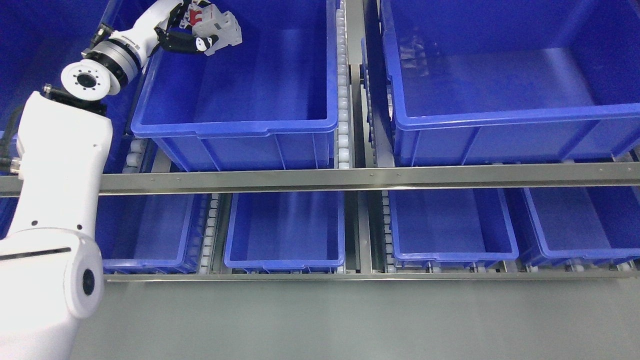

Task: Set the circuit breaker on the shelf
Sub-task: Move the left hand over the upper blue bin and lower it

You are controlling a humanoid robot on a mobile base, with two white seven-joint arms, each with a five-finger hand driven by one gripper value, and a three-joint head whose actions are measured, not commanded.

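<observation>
My left arm rises from the lower left up to the top left of the head view. Its hand is shut on a light grey circuit breaker with red switch levers. The breaker hangs tilted above the far left corner of the upper left blue bin on the shelf, held clear of the bin floor. Black fingers curl under and beside the breaker. The right arm is out of view.
A second large blue bin stands to the right on the upper shelf level. A steel rail crosses the front. Several smaller blue bins sit on the lower level, separated by white roller tracks. Grey floor lies below.
</observation>
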